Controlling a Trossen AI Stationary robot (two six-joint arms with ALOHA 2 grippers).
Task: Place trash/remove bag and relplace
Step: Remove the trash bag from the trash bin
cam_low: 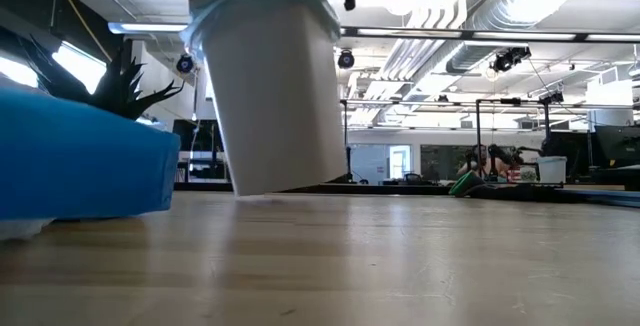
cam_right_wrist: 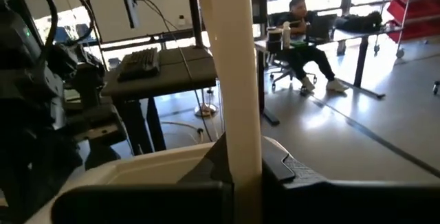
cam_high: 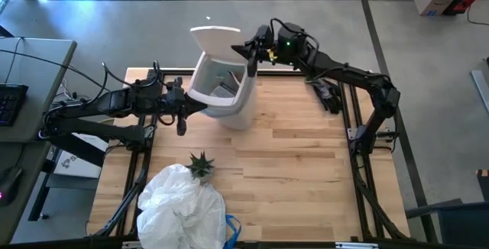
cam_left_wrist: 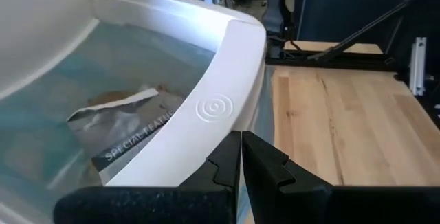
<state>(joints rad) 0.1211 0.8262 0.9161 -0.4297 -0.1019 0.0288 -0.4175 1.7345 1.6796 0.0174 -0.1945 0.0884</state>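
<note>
Landmark: white plastic bin, tilted and held just above the wooden desk.

Left of it, left tool clenched at the bin's rim, fingers together just beside the rim.

Inside the bin, thin translucent light-blue liner bag lines the wall; grey crinkled wrapper trash lies in it.

At the bin's back, right tool clenched on the raised white lid.

In front of the bin, small green spiky plant and white crumpled plastic heap.
</note>
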